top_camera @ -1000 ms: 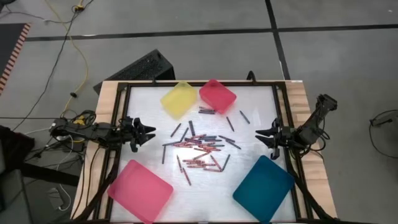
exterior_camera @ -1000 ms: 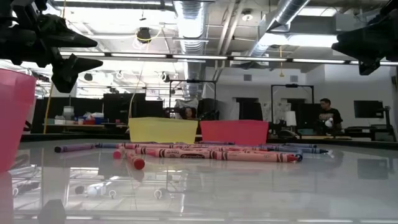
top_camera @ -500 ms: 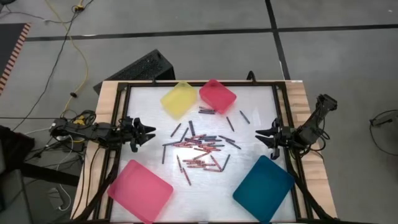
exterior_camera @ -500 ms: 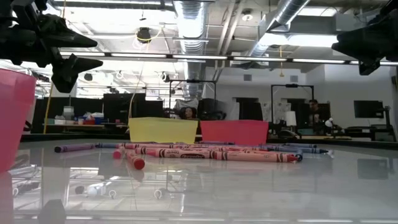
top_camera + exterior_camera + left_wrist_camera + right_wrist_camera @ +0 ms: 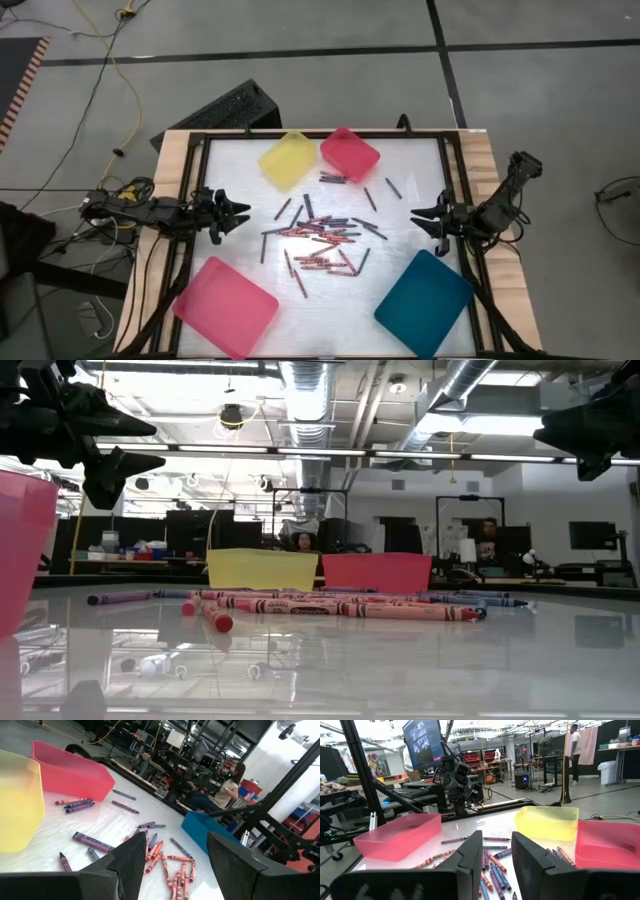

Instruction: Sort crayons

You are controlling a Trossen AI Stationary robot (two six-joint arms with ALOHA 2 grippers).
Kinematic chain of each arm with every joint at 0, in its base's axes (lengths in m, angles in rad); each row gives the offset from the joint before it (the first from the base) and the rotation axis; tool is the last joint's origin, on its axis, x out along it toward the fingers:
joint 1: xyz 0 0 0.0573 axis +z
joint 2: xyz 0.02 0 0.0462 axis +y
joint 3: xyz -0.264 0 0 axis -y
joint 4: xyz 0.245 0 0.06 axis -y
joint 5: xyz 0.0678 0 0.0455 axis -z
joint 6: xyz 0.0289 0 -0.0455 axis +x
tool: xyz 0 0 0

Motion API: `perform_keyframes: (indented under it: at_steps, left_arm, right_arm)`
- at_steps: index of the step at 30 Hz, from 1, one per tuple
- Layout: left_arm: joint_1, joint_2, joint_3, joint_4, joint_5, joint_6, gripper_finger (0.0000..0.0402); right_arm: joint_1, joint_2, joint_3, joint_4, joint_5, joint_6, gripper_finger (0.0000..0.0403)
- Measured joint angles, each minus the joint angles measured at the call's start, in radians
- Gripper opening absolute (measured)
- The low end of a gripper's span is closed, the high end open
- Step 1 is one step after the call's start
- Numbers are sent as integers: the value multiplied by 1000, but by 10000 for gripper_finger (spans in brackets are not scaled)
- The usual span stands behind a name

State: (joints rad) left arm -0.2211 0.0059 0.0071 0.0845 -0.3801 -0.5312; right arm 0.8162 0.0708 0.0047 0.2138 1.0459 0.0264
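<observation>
Centrally, crayons (image 5: 322,240) scattered mid-table, yellow tray (image 5: 288,160) and pink tray (image 5: 350,153) at twelve o'clock, left gripper (image 5: 238,214) at nine spread, right gripper (image 5: 420,219) at three parted, both empty.

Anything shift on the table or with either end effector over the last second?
Nothing on the table visibly changed. The left end effector and right end effector hang open at their sides of the table, holding nothing, and the crayons lie in the same scatter. Only a person in the room behind has walked a little.
</observation>
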Motion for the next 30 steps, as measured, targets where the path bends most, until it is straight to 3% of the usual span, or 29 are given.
perform_keyframes:
  at_steps: [13,22,30]
  left_arm:
    - [0,0,0,1,-54,-12,199]
    - [0,0,0,12,-265,-27,199]
    - [0,0,0,13,-380,-231,199]
  right_arm:
    - [0,0,0,0,0,0,112]
    - [0,0,0,0,0,0,112]
    - [0,0,0,3,1,0,112]
